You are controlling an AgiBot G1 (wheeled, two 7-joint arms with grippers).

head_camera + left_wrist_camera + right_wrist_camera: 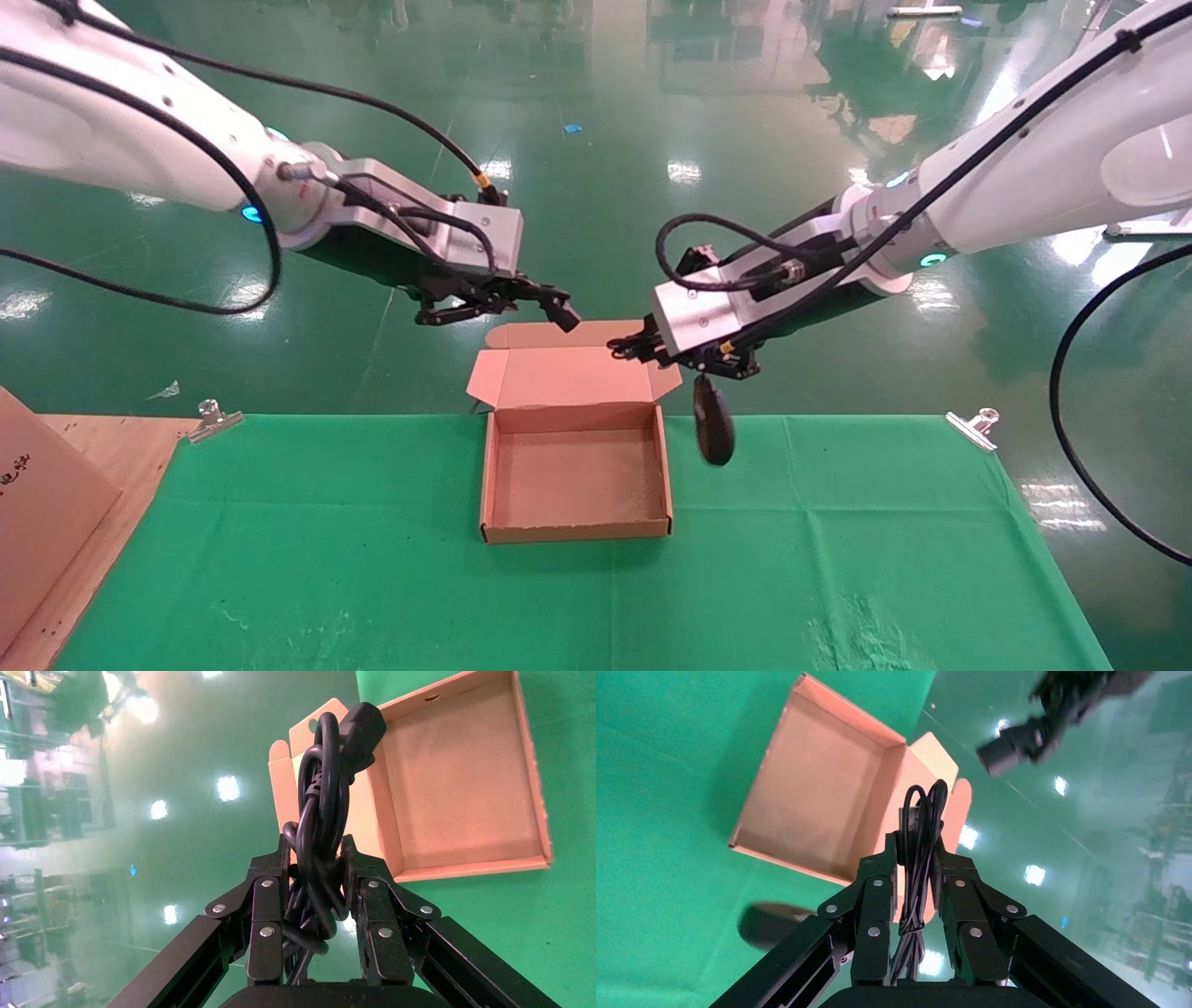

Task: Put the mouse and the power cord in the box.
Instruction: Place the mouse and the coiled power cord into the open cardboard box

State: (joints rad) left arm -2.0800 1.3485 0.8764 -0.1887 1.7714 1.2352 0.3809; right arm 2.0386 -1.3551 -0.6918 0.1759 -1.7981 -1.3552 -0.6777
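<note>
Box (577, 477): lid open, empty, centred on the green surface (838, 559). Mouse (714, 429): dangled by its thin cable, clamped in the right tool (652, 349), at the box's 2 o'clock. Power cord (320, 832): bundled, gripped by the left tool (494, 303) at 11 o'clock, presumably for lowering inside.

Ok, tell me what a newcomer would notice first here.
The open, empty box sits mid-table on the green cloth. Above its raised lid, the left gripper is clamped on the bundled power cord. The right gripper pinches a thin cable, and the mouse dangles from it beside the box's right wall.
</note>
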